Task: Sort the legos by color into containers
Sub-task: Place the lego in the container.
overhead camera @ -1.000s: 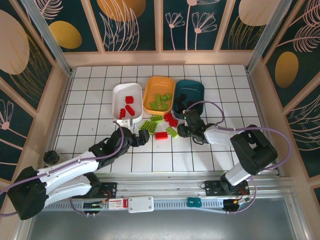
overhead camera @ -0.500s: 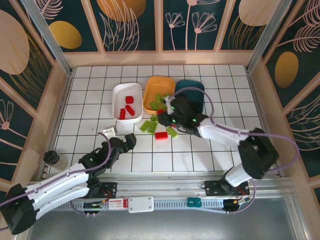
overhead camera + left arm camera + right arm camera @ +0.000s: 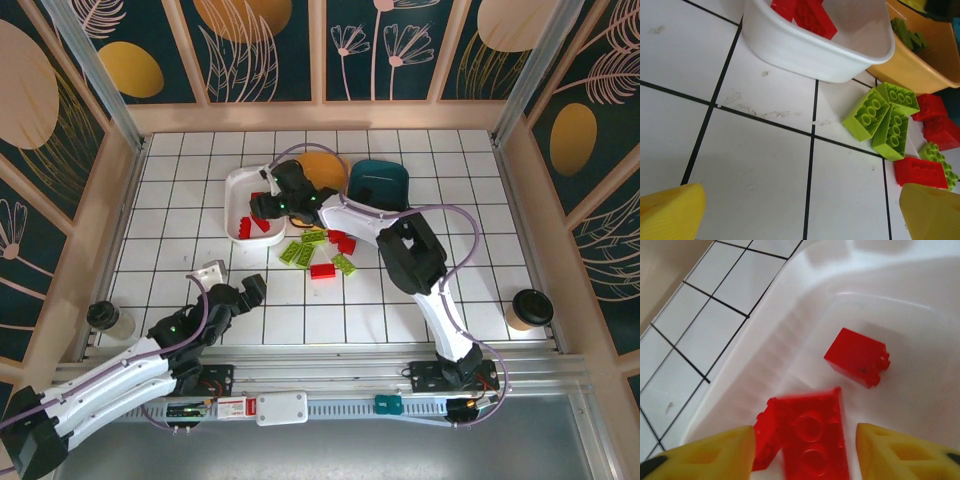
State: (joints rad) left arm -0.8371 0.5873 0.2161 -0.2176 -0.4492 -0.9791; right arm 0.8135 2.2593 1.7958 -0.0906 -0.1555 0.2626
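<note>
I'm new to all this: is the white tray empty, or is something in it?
Not empty. The white tray holds red bricks; the right wrist view shows them inside.

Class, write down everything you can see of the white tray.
The white tray is a shallow, rounded-rectangle dish of smooth, glossy plastic with sloping walls. It sits flat on the tiled table, just left of the orange tray in the top view. Red bricks lie inside it. The right gripper hangs over it, fingers apart.

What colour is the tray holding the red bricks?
The tray is white; the left wrist view shows it best.
</note>
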